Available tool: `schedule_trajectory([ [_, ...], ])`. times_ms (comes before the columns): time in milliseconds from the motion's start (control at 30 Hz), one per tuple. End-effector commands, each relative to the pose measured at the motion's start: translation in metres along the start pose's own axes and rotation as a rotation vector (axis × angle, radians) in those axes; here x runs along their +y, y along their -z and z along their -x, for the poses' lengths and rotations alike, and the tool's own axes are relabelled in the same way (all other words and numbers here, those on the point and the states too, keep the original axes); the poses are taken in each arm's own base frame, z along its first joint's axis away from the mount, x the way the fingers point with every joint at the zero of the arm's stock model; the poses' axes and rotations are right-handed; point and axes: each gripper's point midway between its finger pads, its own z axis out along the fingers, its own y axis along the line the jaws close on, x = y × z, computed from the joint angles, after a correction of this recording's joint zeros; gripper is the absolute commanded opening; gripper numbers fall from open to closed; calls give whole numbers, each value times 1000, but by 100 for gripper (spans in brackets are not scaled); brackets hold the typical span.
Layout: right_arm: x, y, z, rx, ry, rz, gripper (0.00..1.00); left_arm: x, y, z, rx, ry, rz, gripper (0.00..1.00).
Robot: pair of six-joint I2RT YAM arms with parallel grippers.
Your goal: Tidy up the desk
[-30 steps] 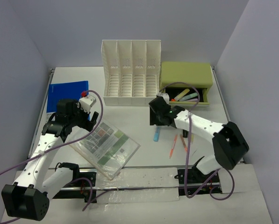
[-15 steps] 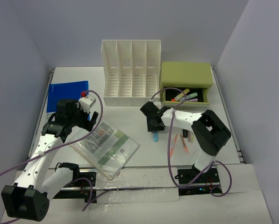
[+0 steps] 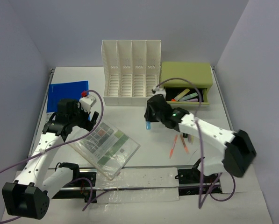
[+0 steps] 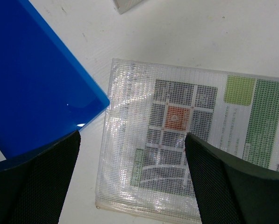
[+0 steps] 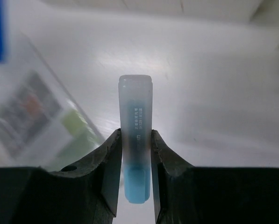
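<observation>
The white desk (image 3: 130, 116) carries everything. My right gripper (image 3: 148, 122) is shut on a blue highlighter (image 5: 136, 140) and holds it above the desk, left of the green drawer box (image 3: 186, 77); the pen (image 3: 148, 125) hangs from the jaws. My left gripper (image 3: 88, 123) is open and empty, hovering over the corner of a clear mesh pouch (image 4: 186, 140) with printed cards, next to a blue folder (image 4: 32, 88). The pouch (image 3: 106, 145) lies at the front left, the folder (image 3: 67, 93) at the back left.
A white slotted file rack (image 3: 131, 74) stands at the back centre. The green box's drawer (image 3: 185, 96) is open with several highlighters inside. Orange and other pens (image 3: 179, 142) lie loose on the desk right of the pouch.
My right gripper went down to the blue highlighter on the desk, closed on it and lifted it up and to the left. My left arm has not moved.
</observation>
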Motion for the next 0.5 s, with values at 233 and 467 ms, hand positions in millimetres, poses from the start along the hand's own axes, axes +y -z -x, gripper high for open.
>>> schedule_trajectory([
  [233,-132,59,154,-616,-663,-10,0,19,-14,-15,61,8,106,99],
  [467,-208,66,163,-735,-771,-207,1,94,-13,-50,261,34,556,98],
])
